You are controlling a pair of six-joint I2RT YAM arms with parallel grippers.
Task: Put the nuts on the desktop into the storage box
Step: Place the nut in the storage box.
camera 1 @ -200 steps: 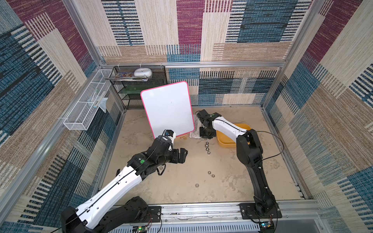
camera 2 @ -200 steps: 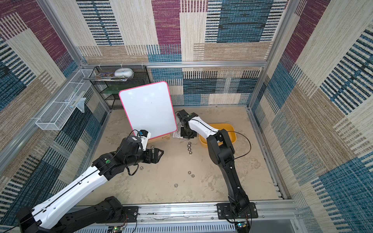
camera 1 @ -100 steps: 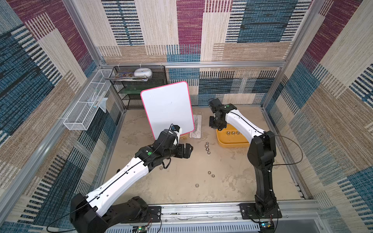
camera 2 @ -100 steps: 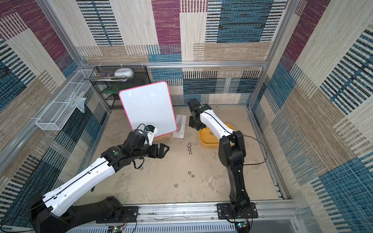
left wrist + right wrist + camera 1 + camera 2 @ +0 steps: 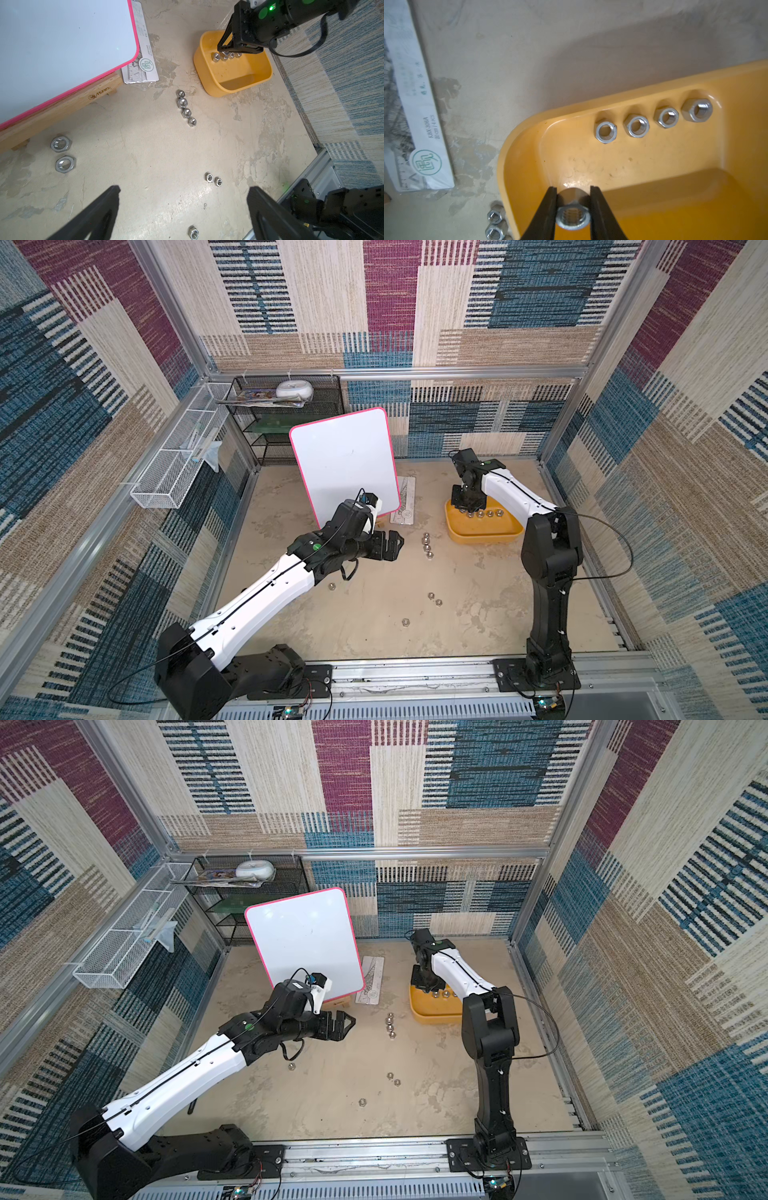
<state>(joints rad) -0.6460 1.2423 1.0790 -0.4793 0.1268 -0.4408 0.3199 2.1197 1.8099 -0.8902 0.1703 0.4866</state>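
Note:
In the right wrist view my right gripper (image 5: 573, 188) is shut on a silver hex nut (image 5: 573, 218), held low over the left end of the yellow storage box (image 5: 508, 162). Several nuts (image 5: 636, 125) lie in a row along the box's far wall. On the desktop (image 5: 374, 635), a short row of nuts (image 5: 427, 545) lies just left of the box (image 5: 482, 537), a pair (image 5: 434, 598) and two single ones (image 5: 405, 622) nearer the front. My left gripper (image 5: 184, 190) hangs open and empty above the desktop, left of that row (image 5: 185, 107).
A pink-edged whiteboard (image 5: 345, 464) on a wooden stand leans behind my left arm, with two larger nuts (image 5: 61, 143) by its foot. A packaged ruler (image 5: 405, 506) lies between it and the box. A black mesh shelf (image 5: 286, 418) and white wire basket (image 5: 174, 472) occupy the back left.
My right gripper has swung right from beside the ruler to above the storage box, still shut on the nut. My left arm has stretched forward and right toward the row of nuts.

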